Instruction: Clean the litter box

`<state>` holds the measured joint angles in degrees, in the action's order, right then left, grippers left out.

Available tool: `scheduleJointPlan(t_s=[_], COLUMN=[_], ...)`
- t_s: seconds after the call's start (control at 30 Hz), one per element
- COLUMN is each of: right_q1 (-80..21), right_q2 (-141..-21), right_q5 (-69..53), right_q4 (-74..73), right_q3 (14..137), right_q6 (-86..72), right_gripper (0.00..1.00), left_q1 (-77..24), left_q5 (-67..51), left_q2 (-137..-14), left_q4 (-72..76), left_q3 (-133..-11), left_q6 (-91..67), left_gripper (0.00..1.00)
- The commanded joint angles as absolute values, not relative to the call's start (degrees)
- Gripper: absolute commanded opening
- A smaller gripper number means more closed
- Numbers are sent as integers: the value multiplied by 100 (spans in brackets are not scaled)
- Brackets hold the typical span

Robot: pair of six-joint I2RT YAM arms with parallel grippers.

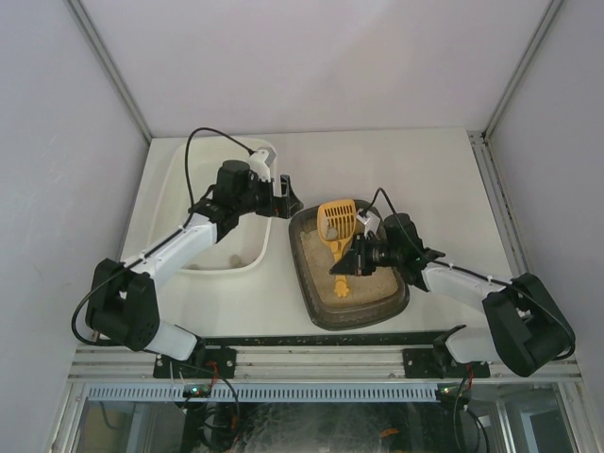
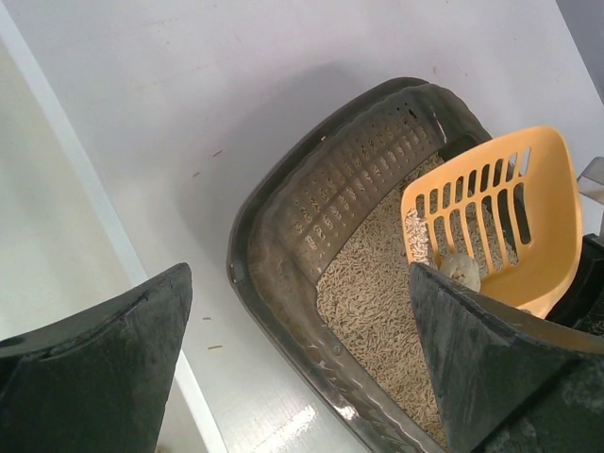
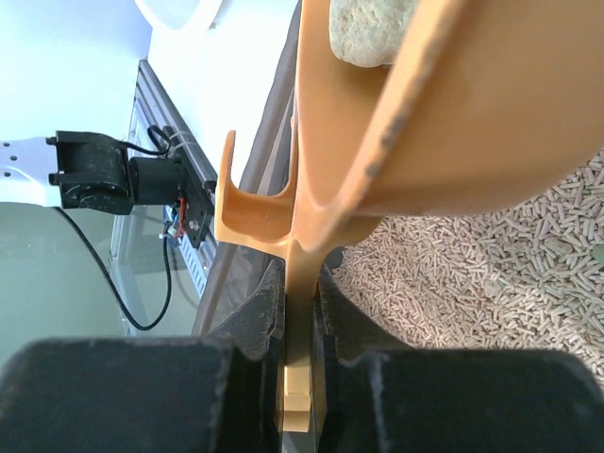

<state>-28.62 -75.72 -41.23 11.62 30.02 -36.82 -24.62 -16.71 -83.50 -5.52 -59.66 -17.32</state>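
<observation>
The dark litter box with beige pellet litter lies at the table's middle front. My right gripper is shut on the handle of an orange slotted scoop. The scoop is held tilted over the box's far end. In the right wrist view the fingers pinch the handle, and a pale clump lies in the scoop bowl. My left gripper is open and empty at the box's far left corner. In the left wrist view the box rim shows between its fingers, the scoop and clump beyond the right finger's tip.
A larger cream-white tub stands left of the litter box, under my left arm; its edge shows in the left wrist view. A metal rail runs along the near table edge. White walls enclose the table on three sides.
</observation>
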Motion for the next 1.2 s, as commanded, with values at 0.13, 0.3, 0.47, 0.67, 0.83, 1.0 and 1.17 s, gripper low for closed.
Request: scheduleJointPlan(t_s=[0.13,0.3,0.47,0.67,0.83,1.0,1.17], right_q1=[-2628,-2503,-2560,-3151,-3485,-3509,-3439], right_q2=[-6855,-6409,-6183,-5590,-5148,-4722,-4527], right_q5=[-4545,-4628,-4707,-4255,-3894,-3780,-3626], right_q4=[619,426,218,28,42,448,1708], right_q3=[3310,3315,3315,3161,2872,2314,1608], right_q6=[-3605,-3719,-3912,-3880,-4050,-4563,-5759], right_gripper=[0,0,0,0,0,0,0], left_q1=[-2478,-2478,-2474,-2474,-2479,-2466,-2433], left_q5=[-1675,-1653,-1572,-1314,-1259,-1555,-1024], left_q2=[-8177,-8198,-8213,-7996,-7715,-7784,-7694], left_q4=[-526,-534,-950,-1795,-2604,-3772,-4040], left_q3=[-6084,-6120,-6375,-6767,-7032,-7830,-7964], left_q6=[-1591,-1626,-1584,-1436,-1218,153,435], left_gripper=[100,100,100,100,100,100,100])
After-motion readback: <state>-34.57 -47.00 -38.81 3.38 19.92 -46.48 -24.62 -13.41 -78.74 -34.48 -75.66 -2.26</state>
